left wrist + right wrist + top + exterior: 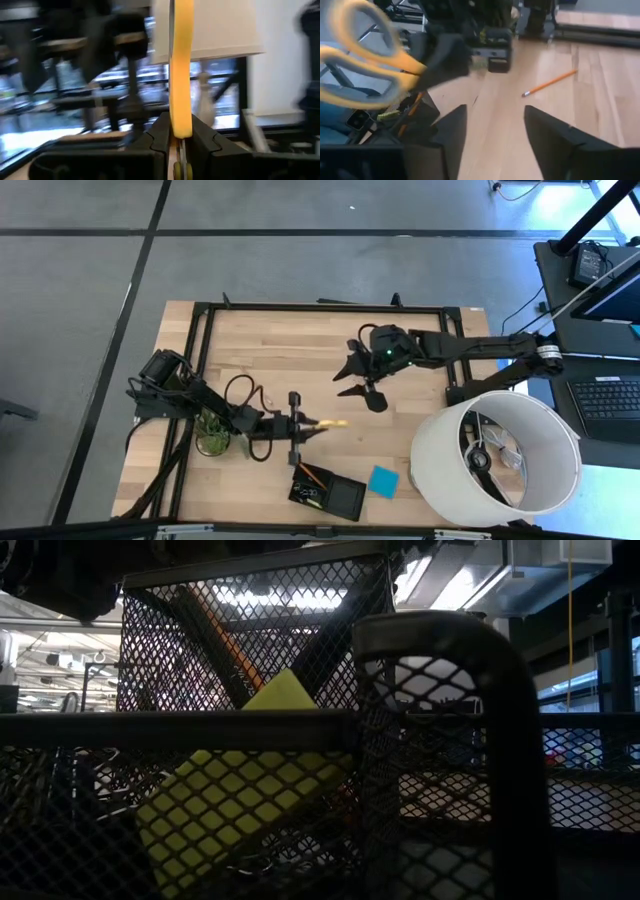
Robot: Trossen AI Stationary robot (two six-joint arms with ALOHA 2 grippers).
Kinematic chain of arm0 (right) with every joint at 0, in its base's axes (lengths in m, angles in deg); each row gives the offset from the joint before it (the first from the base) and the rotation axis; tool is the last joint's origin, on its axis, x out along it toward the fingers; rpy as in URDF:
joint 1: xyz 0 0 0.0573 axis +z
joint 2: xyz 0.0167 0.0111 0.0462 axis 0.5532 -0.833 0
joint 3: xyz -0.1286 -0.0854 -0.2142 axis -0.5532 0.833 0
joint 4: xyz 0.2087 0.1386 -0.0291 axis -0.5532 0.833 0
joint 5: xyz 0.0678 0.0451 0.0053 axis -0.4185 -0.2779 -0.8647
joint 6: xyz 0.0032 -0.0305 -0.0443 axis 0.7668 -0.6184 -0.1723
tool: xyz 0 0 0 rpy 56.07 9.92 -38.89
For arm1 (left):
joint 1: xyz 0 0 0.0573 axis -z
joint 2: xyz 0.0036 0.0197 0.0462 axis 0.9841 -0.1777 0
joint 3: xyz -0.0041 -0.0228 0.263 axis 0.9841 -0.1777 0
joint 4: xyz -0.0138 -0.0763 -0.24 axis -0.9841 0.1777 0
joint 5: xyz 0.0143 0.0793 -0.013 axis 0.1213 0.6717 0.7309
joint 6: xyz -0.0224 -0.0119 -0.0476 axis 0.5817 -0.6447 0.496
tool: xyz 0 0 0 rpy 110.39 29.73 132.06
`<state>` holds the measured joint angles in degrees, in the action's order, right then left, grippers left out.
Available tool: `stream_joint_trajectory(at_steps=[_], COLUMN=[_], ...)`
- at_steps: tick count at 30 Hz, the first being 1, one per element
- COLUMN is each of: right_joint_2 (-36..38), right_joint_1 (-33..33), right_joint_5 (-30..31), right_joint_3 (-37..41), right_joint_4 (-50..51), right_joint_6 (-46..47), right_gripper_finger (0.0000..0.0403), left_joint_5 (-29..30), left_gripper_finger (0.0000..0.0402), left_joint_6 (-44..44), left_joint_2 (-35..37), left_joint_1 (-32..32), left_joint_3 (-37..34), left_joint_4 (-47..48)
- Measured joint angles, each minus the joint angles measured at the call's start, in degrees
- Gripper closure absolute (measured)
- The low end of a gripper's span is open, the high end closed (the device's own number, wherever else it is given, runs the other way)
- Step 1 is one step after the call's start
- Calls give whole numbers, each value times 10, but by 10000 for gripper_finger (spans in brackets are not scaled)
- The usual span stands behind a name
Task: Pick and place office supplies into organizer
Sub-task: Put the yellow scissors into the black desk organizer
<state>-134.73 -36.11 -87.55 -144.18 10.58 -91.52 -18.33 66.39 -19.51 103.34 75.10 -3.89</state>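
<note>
- Step in hand, judged: the left arm is holding the yellow-handled scissors (325,423) out toward the right gripper; the right arm looks to be about to take them.
- How to do it well, judged: the left arm should be holding the scissors' handles out to the right gripper and letting go only once it has gripped them. The tall mesh cup is already holding an orange pencil (225,640) and a yellow block (250,790), so the scissors could be snagging on those if they go in at a slant.
- Organizer: sitting just ahead of and slightly to one side of the left gripper (300,427), near the table's front edge; a blue note pad (383,481) is lying just beside the tray.
- Left gripper: pinching almost fully closed on the scissors; the left wrist view is showing the yellow handle rising from between the two fingers (161,131), held firmly.
- Right gripper (362,377): hovering over the bare table, well apart from the organizer, fingers spread wide and holding nothing; the right wrist view is showing clear wood between them.
- Second orange pencil (550,82): lying on the table ahead of the right gripper, not yet collected.
</note>
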Motion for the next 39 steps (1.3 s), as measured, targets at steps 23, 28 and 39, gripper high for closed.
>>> stream_joint_trajectory(at_steps=[23,28,39], right_joint_2=[34,34,-15], right_joint_1=[8,26,51], right_joint_5=[0,0,2], right_joint_3=[0,0,1], right_joint_4=[-1,-23,-78], right_joint_6=[-48,-40,-60], right_gripper_finger=[160,160,160], left_joint_5=[277,285,285], left_gripper_finger=[372,372,372], left_joint_6=[-70,-70,-70], left_joint_2=[8,8,8], left_joint_1=[34,33,33], left_joint_3=[0,0,0], left_joint_4=[0,0,0])
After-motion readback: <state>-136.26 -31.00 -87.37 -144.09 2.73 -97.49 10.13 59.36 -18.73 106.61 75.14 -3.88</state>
